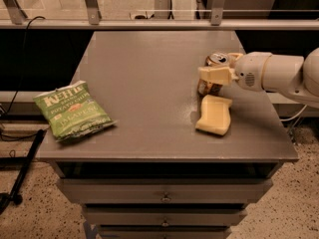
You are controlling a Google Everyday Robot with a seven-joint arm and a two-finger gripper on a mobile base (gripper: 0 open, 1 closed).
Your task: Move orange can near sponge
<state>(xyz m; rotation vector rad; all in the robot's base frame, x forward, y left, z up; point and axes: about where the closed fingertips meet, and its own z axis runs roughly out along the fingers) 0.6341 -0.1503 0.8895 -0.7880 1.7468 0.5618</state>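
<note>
At table right side, gripper jaws open around orange can; front finger hides can's middle, base just behind sponge. Grey top w/ drawers, Kettle chip bag at left, speckled floor.

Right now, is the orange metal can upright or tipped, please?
Upright: orange can, silver top upward, between the opening jaws beside the yellow sponge.

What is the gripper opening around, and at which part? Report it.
The gripper is opening around the orange can, at the middle of its side wall, just behind the sponge.
</note>
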